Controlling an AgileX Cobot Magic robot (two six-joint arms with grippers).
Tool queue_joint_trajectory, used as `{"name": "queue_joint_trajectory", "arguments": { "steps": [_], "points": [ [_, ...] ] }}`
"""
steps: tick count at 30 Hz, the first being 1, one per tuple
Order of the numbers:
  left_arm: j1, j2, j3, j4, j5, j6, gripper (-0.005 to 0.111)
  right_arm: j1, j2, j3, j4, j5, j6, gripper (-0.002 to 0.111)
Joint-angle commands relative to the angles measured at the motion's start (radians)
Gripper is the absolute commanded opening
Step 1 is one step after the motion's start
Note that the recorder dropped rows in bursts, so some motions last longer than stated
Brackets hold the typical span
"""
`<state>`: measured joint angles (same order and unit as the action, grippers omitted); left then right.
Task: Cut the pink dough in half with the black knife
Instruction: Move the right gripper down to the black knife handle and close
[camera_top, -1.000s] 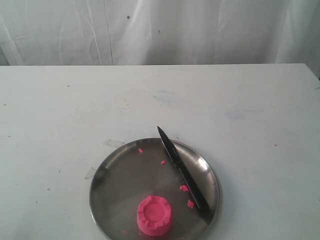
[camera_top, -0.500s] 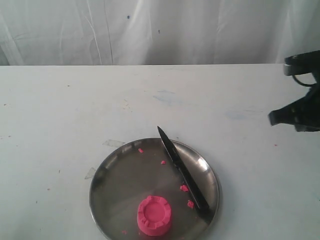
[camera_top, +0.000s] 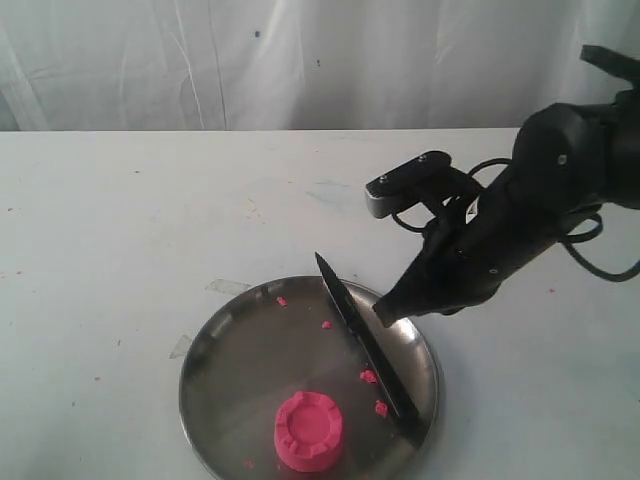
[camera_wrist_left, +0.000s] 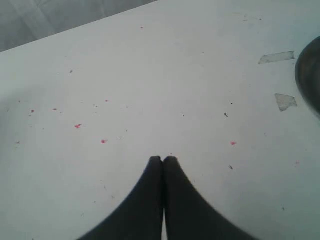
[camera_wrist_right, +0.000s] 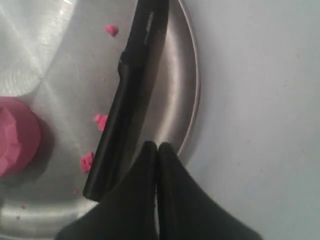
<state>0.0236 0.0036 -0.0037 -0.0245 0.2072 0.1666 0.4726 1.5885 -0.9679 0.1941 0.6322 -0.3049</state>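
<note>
The pink dough is a whole round puck with a notched rim, standing at the near side of the round steel plate. The black knife lies across the plate's right part, its tip over the far rim and its handle at the near right rim. My right gripper hovers above the plate's right rim, to the right of the knife, fingers pressed together, holding nothing. My left gripper is shut and empty over bare table, left of the plate, and does not show in the exterior view.
Small pink crumbs lie on the plate beside the knife, and tiny ones speckle the white table. Two bits of clear tape stick to the table left of the plate. A white curtain hangs behind the table.
The right arm came in from the right edge and swung down-left, its gripper now over the plate's right rim. Knife, dough and plate have not moved.
</note>
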Motion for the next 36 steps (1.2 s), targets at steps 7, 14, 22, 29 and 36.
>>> {"name": "queue_joint_trajectory", "arguments": {
  "steps": [7, 14, 22, 29, 36],
  "points": [
    [-0.005, -0.004, 0.004, -0.005, 0.002, -0.005, 0.000, 0.015, 0.108, -0.009, 0.180, -0.017, -0.168, 0.030],
    [-0.005, -0.004, 0.004, -0.005, 0.002, -0.005, 0.000, 0.015, 0.175, -0.009, 0.221, -0.035, -0.213, 0.041],
    [-0.005, -0.004, 0.004, -0.005, 0.002, -0.005, 0.000, 0.015, 0.228, -0.009, 0.252, -0.082, -0.213, 0.041],
    [-0.005, -0.004, 0.004, -0.005, 0.002, -0.005, 0.000, 0.015, 0.257, -0.012, 0.252, -0.061, -0.215, 0.034],
    [-0.005, -0.004, 0.004, -0.005, 0.002, -0.005, 0.000, 0.015, 0.257, -0.092, 0.217, 0.050, -0.215, 0.007]
  ]
}}
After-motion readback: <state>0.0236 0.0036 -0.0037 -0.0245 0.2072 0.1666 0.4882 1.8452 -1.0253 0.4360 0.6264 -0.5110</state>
